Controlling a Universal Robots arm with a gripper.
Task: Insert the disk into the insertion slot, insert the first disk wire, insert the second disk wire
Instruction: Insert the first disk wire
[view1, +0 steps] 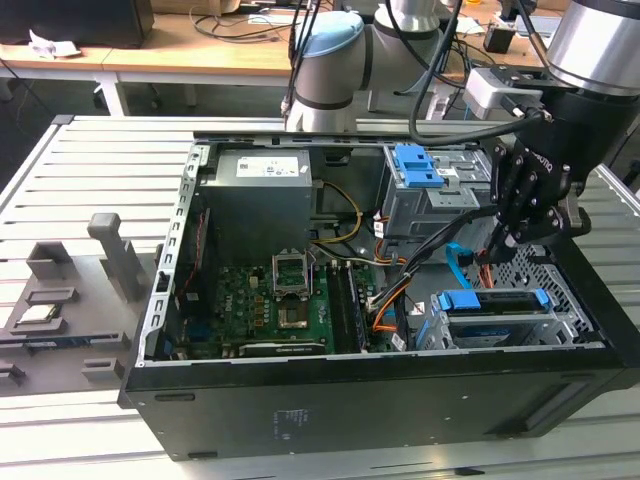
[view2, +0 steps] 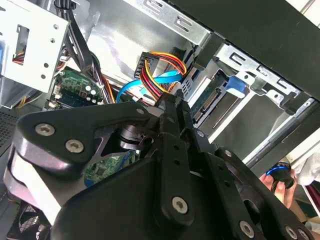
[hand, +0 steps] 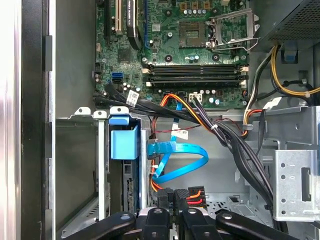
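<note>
Plugging in the first disk wire (hand: 195, 192) looks to be the step in hand. The disk (view1: 492, 320) already lies seated in the insertion slot (view1: 572, 318), at the near corner of the computer case (view1: 350, 410) on the exterior view's right. Its blue bracket (view1: 490, 300) sits level with the cage rim.

The gripper (view1: 500, 243) hangs just behind the slot, over the disk's connector end. In the second wrist view the fingers (view2: 167, 114) are drawn narrow. They appear to pinch the black plug of the red-and-orange bundle, though the contact itself is partly hidden.

The second disk wire (hand: 180, 161), a flat light-blue cable, loops loose just beside them. Whether its plug end is in the disk cannot be told.

By the look of it, the next move calls for squaring the plug to the disk's socket and pushing it straight and gently. The blue loop and the thick black cables (hand: 235, 145) need to be kept out of the path. The case rests on a slatted bench (view1: 100, 170).
</note>
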